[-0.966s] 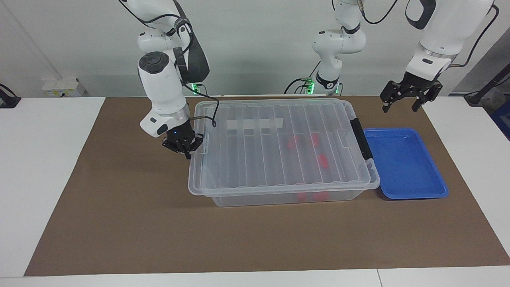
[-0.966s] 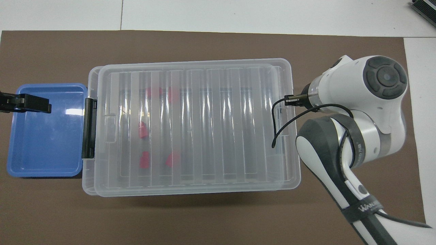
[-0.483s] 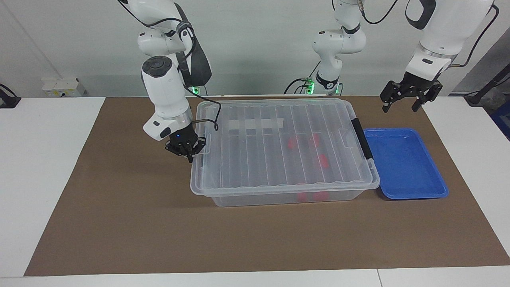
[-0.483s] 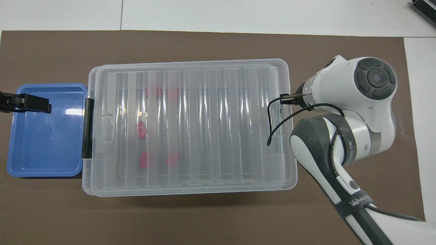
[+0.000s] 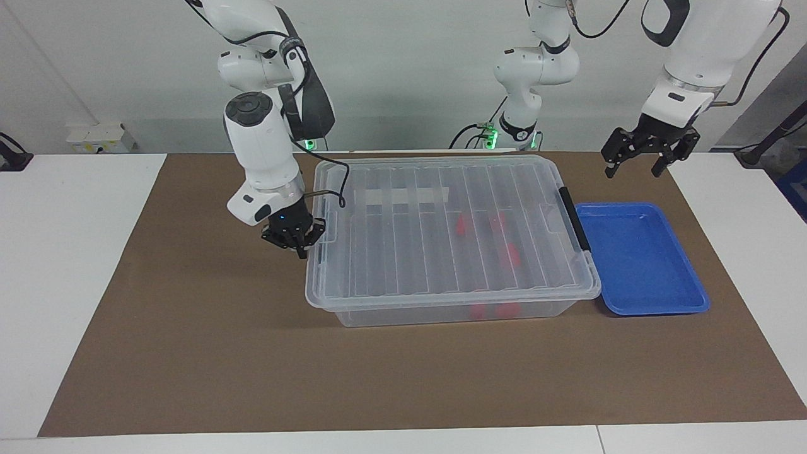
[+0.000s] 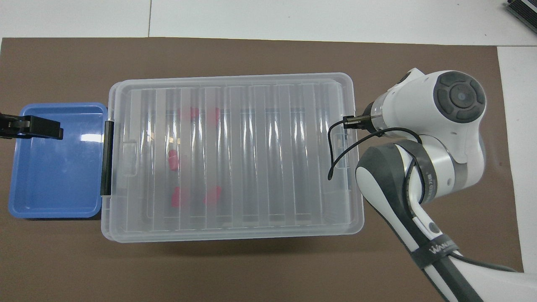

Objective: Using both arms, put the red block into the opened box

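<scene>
The right gripper (image 5: 295, 238), fingers pinched shut, sat at the lid's (image 5: 441, 221) nine-o'clock edge in the facing view; pushing level would seat it squarely on the box (image 5: 441, 313). The left gripper (image 5: 640, 154) waited, spread wide, above the table near the tray's (image 5: 656, 309) twelve o'clock.

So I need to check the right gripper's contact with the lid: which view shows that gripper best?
The facing view: the right gripper shows whole there, fingertips shut, at the lid's edge on the right arm's end of the box. In the overhead view the arm's own wrist covers most of it, so only a small part shows at the lid's edge.

A white bench (image 5: 75, 265) carries a wide brown mat (image 5: 220, 353) and stands against a plain pale wall (image 5: 403, 75) under even light.
</scene>
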Robot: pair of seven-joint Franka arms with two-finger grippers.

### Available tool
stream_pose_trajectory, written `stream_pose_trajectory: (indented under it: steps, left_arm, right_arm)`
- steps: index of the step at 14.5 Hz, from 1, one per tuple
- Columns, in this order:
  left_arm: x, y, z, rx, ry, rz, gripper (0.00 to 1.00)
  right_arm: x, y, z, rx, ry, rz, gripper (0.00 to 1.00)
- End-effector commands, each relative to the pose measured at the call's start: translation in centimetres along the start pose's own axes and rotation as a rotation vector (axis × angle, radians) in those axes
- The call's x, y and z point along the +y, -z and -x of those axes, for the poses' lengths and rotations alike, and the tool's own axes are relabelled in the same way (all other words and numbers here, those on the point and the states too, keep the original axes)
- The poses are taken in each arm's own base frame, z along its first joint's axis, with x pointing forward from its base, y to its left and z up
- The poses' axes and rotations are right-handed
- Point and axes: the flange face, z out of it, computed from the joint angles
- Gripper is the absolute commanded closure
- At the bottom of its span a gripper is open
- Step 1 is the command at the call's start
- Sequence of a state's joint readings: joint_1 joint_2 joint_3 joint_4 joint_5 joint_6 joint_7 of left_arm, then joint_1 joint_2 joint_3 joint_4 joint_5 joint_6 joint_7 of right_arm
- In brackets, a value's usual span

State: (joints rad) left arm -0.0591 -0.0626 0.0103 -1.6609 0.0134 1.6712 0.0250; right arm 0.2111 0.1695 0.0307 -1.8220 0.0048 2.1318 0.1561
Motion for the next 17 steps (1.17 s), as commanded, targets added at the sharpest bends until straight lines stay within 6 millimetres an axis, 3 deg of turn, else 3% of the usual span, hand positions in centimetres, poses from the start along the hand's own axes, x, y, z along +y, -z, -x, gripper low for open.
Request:
stream_pose_trajectory:
  steps: [1,3,7,8,10,11,14,17]
  left_arm:
    - [-0.1,0.3,0.7,-0.008,0.014,0.015,0.0]
    - [-0.1,0.3,0.7,-0.008,0.015,0.015,0.0]
    - [-0.1,0.3,0.7,-0.008,0.015,0.015,0.0]
    - [-0.1,0.3,0.7,-0.008,0.014,0.015,0.0]
    - [-0.1,0.3,0.6,-0.007,0.015,0.015,0.0]
    - [-0.1,0.3,0.7,-0.008,0.015,0.015,0.0]
    - [-0.1,0.3,0.6,-0.007,0.014,0.015,0.0]
    - [-0.1,0.3,0.7,-0.008,0.015,0.015,0.0]
  right_arm:
    - [1.3,0.8,-0.5,-0.018,0.034,0.004,1.0]
    - [1.5,1.8,-0.4,-0.024,0.035,0.01,1.0]
    - [4.4,9.8,-1.7,-0.035,-0.004,0.039,1.0]
    - [5.2,11.8,-1.8,-0.044,-0.018,0.042,0.83]
    - [7.2,14.4,-1.3,-0.045,-0.055,0.047,0.07]
    - [8.4,15.7,-0.7,-0.035,-0.078,0.051,0.0]
    - [11.7,19.2,1.9,-0.03,-0.164,0.06,0.0]
    - [11.8,19.5,4.0,-0.044,-0.271,0.066,0.0]
